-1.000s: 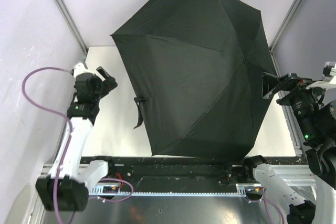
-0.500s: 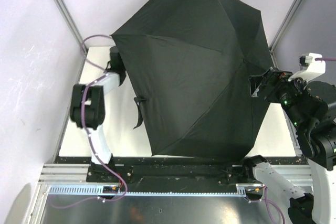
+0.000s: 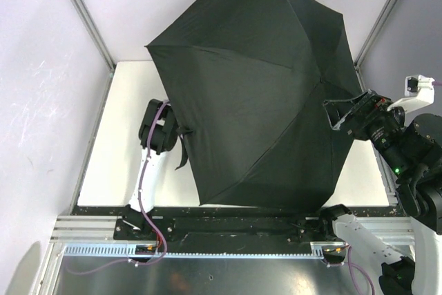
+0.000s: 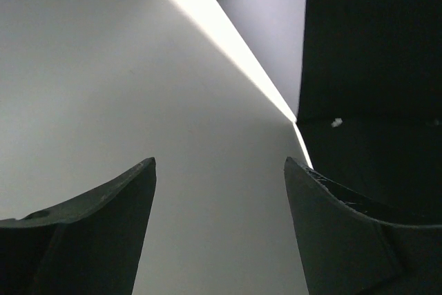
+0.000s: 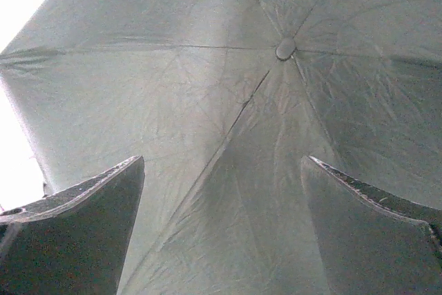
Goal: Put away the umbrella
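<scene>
Overhead view of a white tabletop (image 3: 117, 150) with two robot arms bolted to a black rail (image 3: 228, 213) along its near edge. The left arm is rising from the near-left corner, its wrist lying against the left rim of the canopy. The left gripper (image 4: 219, 164) is pointing across bare white surface, its two dark fingers standing apart with nothing between them (its wrist camera is showing black fabric only at the right side).

Just beside that wrist, the closure strap (image 3: 181, 150) is dangling from the canopy rim. The umbrella (image 3: 262, 101), black and fully open, is sitting tilted on the tabletop with its outer side facing the overhead camera. It is covering the middle and right of the surface, from close to the near edge to past the far edge.

At the right edge, the right gripper (image 5: 222, 160) is facing the canopy's right rim, fingers spread wide and gripping nothing. Its camera is looking at the panels meeting at the small round centre cap (image 5: 285, 48). Pale walls are standing behind.
</scene>
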`<state>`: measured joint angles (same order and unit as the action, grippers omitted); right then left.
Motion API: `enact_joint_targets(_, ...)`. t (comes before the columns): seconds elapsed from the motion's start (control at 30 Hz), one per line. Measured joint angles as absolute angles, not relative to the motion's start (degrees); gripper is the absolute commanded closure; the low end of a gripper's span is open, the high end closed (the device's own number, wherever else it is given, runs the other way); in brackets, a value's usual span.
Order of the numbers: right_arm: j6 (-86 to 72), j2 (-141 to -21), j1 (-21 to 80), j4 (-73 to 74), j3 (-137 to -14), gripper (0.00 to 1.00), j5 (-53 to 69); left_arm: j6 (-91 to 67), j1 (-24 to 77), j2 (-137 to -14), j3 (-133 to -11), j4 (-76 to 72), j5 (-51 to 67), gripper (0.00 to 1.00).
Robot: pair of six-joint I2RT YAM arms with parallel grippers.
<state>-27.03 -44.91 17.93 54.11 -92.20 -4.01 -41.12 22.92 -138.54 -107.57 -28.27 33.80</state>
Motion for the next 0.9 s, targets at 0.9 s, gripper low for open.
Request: enact_joint_targets(0.9, -24.4, -45.0, 17.9, 58.9, -99.0, 0.01, 0.9, -22.2, 32.6, -103.9, -63.1, -34.0, 37.4, 0.01)
